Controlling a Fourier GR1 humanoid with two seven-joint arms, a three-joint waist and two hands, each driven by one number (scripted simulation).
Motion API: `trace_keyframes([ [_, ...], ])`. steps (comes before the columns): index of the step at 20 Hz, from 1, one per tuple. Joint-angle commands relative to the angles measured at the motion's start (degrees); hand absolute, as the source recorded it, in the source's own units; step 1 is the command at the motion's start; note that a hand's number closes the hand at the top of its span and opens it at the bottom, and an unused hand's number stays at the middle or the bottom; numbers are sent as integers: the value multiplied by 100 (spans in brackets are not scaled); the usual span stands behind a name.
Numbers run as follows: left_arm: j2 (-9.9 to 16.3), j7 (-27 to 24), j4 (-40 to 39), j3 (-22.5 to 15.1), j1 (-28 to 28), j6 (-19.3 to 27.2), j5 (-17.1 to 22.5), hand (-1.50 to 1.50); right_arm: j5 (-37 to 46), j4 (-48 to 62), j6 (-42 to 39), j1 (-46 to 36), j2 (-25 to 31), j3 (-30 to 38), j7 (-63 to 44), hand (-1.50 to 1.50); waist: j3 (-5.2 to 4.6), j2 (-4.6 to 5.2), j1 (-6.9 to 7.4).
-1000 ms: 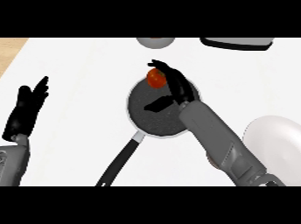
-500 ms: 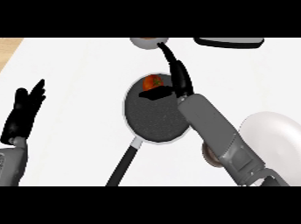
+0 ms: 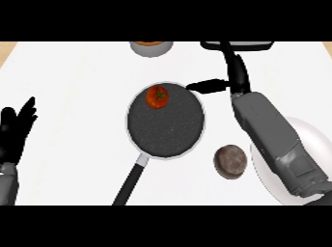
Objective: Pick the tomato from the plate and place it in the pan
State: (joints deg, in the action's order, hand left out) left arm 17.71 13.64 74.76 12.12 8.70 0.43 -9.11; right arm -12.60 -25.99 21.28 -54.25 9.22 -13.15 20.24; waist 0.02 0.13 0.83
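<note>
The tomato point(image 3: 158, 96) is seen lying in the far part of the pan point(image 3: 165, 140), apart from both hands. The right robot hand point(image 3: 229, 77) is held open just beyond the pan's rim, holding nothing. The left robot hand point(image 3: 12, 137) is rested open at the bench's point(image 3: 69, 87) left edge. The plate point(image 3: 318, 144) is partly hidden under the right forearm.

Pan point(image 3: 166, 126): dark speckled matt inside, like non-stick coating, w/ pale metal-looking rim & smooth black handle. Tomato point(image 3: 158, 96): smooth, slightly glossy red skin. Plate point(image 3: 324, 154): smooth glossy white, ceramic look. Counter point(image 3: 76, 82): plain matt white top, wood-tone strips at both edges. Brown round thing point(image 3: 231, 161): rough, mottled, dull. Hands: matt black; forearms smooth grey plastic look.
</note>
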Motion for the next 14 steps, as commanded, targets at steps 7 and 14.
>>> trace_keyframes([
  [7,-54,154,204,-2,-65,33,-29,0,-308,-719,-2013,792,1833,526,0,-150,-1,-19,-92],
  [14,-1,-15,98,115,-76,-30,13,0,-346,-676,-3152,1429,2727,956,493,-150,0,0,-56],
])
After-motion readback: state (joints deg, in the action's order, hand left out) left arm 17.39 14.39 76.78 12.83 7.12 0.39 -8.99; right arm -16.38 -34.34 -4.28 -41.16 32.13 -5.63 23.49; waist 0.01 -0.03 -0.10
